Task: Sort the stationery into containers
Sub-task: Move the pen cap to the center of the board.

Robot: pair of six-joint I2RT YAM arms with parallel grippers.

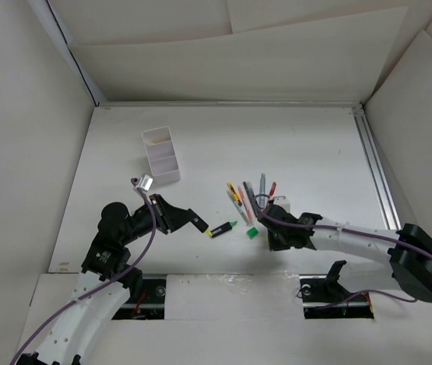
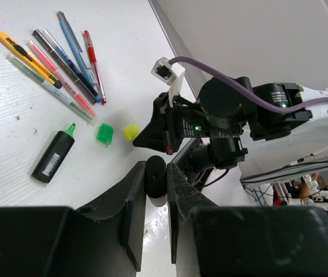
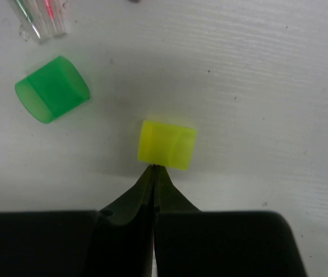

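Note:
Several thin pens (image 1: 250, 196) lie fanned at the table's middle, also in the left wrist view (image 2: 54, 60). A black highlighter with a green tip (image 1: 222, 228) lies to their left (image 2: 54, 156). A green cap (image 1: 252, 232) (image 3: 52, 88) and a yellow cap (image 3: 167, 144) (image 2: 131, 132) lie beside each other. My right gripper (image 3: 154, 167) is shut and empty, its tips touching the yellow cap's near edge; it hides that cap in the top view (image 1: 268, 228). My left gripper (image 2: 155, 173) is shut on a black highlighter (image 2: 155, 176), held above the table (image 1: 195, 221). The white three-compartment box (image 1: 161, 156) stands at the back left.
White walls enclose the table on three sides. A metal rail (image 1: 376, 171) runs along the right edge. The right arm's wrist and purple cable (image 2: 239, 109) fill the left wrist view's right side.

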